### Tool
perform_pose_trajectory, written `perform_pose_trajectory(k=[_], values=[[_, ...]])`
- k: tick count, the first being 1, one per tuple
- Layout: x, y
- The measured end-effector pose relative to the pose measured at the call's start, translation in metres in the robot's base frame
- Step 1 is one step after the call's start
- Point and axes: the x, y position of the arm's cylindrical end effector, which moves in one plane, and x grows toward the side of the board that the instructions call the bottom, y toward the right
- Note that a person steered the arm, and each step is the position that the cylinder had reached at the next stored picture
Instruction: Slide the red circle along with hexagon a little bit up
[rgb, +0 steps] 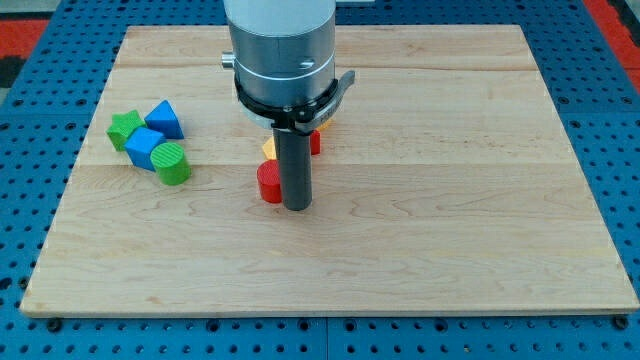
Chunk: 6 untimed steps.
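Pale wooden board (480, 200) — evenly lit, on blue perforated base (30, 150)

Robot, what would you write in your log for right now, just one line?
my tip: beside red circle, on its right | yellow block and another red block: partly hidden behind rod | circle: not yet moved up

red block (268, 183) half behind rod, yellow block (269, 148) — mostly hidden

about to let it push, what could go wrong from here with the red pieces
1. My tip sits at the right side of the red circle, not below it, so a push may send it left rather than up.
2. The arm hides most of the yellow block and another red block above; contact there cannot be checked.
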Motion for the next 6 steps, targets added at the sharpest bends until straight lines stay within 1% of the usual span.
perform_pose_trajectory(k=[1,2,3,4,5,6], values=[[0.005,-0.02],[0.004,-0.02],[0.016,-0.033],[-0.012,-0.046],[-0.058,-0.037],[-0.079,-0.013]])
